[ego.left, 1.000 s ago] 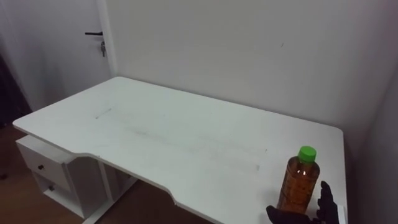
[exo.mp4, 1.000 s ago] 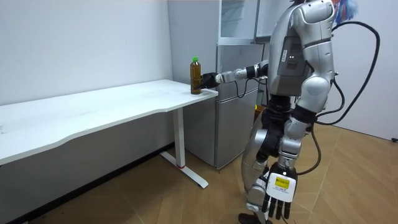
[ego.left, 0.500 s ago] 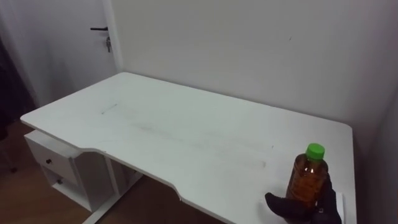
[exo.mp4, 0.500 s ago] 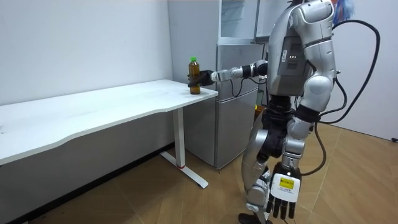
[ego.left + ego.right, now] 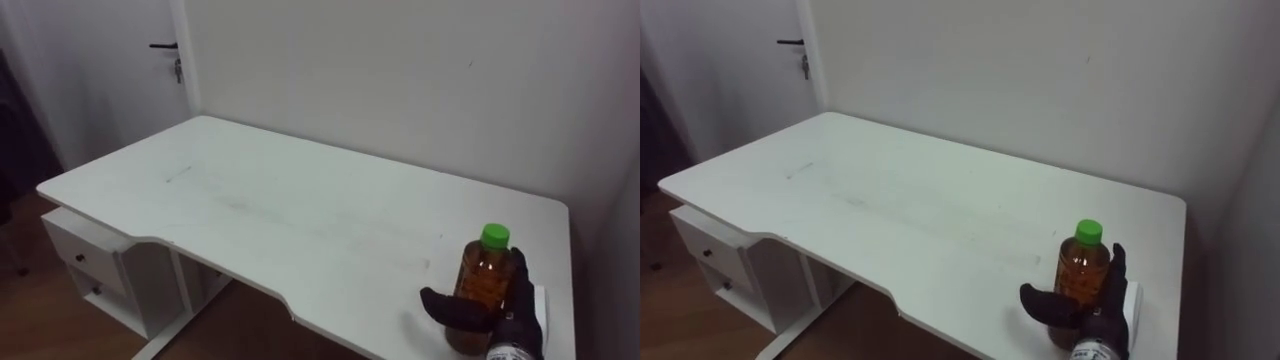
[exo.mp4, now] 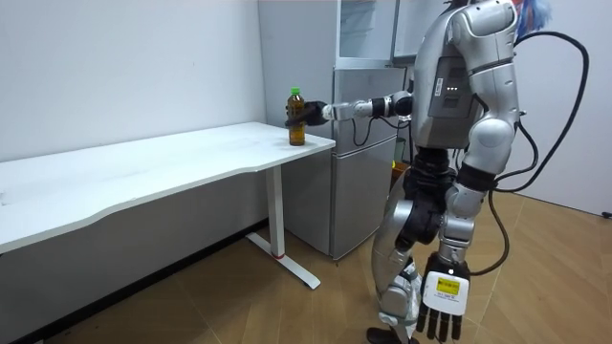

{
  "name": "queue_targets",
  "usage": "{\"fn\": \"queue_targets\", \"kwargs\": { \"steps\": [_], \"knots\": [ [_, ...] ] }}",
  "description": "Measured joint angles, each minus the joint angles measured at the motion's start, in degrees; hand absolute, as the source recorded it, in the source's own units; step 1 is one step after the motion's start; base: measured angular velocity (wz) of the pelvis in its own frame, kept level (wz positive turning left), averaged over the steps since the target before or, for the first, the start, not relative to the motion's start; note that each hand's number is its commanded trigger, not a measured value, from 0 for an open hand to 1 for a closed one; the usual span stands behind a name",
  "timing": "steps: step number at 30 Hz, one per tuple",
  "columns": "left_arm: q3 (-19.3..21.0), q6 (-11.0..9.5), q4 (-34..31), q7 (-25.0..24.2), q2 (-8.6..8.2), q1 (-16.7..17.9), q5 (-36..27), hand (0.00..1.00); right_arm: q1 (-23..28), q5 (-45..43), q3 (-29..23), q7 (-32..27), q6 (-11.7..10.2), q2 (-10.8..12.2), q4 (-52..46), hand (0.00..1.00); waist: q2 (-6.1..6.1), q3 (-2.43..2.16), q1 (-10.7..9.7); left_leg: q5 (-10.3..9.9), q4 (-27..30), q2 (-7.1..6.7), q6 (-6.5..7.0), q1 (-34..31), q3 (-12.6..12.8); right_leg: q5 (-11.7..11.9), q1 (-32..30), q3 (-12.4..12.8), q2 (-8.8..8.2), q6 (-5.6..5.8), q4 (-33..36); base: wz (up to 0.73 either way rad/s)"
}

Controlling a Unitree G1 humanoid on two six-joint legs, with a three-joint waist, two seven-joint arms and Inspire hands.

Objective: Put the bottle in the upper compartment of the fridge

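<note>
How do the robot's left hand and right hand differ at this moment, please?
The right hand is open round the green-capped bottle; the left hand holds nothing, its fingers straight. The right hand is stretched out at the end of the white table; the left hand hangs down beside the robot's leg. Both have dark fingers.

The bottle [image 5: 487, 275] is clear amber-brown with a bright green cap, and the right hand [image 5: 455, 310] open round it is black. The tabletop [image 5: 300, 200] is plain white, as are the wall [image 5: 400, 80] and the drawer unit [image 5: 85, 270], which has small dark knobs. The door handle [image 5: 163, 46] is black. The fridge [image 6: 354, 191] is pale grey, the floor [image 6: 239, 306] warm brown wood-grain, the left hand [image 6: 438, 311] white-backed with black fingers.
</note>
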Motion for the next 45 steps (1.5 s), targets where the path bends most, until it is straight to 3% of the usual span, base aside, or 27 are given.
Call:
{"fn": "queue_targets", "kwargs": {
  "steps": [17,24,30,34,39,43,45],
  "knots": [
    [0.3,0.51,-1.46,0.06,0.0,0.45,0.1,0.0,0.02,1.89,0.03,2.19,-0.01,-0.62,4.59,1.0,0.15,0.02,-0.16,-0.21,0.56,-0.02,0.25,0.35,-1.21,0.14,1.93,-0.21,0.65,0.12,-1.19,0.04],
    [0.14,0.53,-1.49,0.02,-0.05,0.69,0.15,0.0,0.01,2.47,0.14,3.1,-0.02,-0.67,4.51,1.0,-0.13,-0.23,-0.07,-0.09,0.58,-0.03,0.44,0.04,-1.18,0.52,1.22,-0.02,0.48,0.17,-1.04,0.0],
    [0.39,-0.19,-1.44,-0.48,-0.03,0.1,0.42,0.0,0.0,11.14,-0.06,8.12,-0.23,-1.24,4.1,1.0,-0.49,-0.49,-0.33,-0.08,0.3,-0.01,0.47,0.3,-0.54,0.52,1.18,-0.13,0.29,0.26,-1.21,-0.06],
    [2.65,-0.78,-1.33,-1.49,0.04,0.17,0.39,0.0,0.11,13.13,-0.07,11.45,0.63,-1.34,2.46,1.0,-0.33,-0.45,-1.83,-0.06,0.33,-0.09,0.5,0.27,-0.51,0.6,0.76,2.0,0.72,0.39,-1.11,0.0],
    [5.31,-1.33,-1.19,-2.22,0.07,0.29,0.32,0.0,2.06,16.02,-0.07,16.22,1.3,-4.94,-4.0,1.0,-0.63,-0.53,-2.5,0.03,-0.49,-0.08,0.67,0.81,1.13,0.46,0.11,3.05,0.4,0.64,-0.81,-0.12],
    [8.18,-2.57,0.51,-2.09,0.41,-0.26,0.04,0.0,2.21,15.25,-0.62,19.78,1.57,-8.18,-9.22,1.0,-1.77,-0.59,-5.21,0.04,-1.1,-0.02,0.69,2.05,1.98,0.45,0.5,5.5,1.15,0.65,-1.19,-0.15],
    [8.19,-2.96,0.71,-2.09,0.92,-0.29,0.03,0.0,2.26,15.31,-1.63,20.94,1.57,-9.26,-11.25,1.0,-2.41,-0.58,-5.49,0.04,-1.95,0.03,0.69,3.0,2.81,0.46,0.67,6.49,1.35,0.69,-1.21,-0.31]
  ]
}}
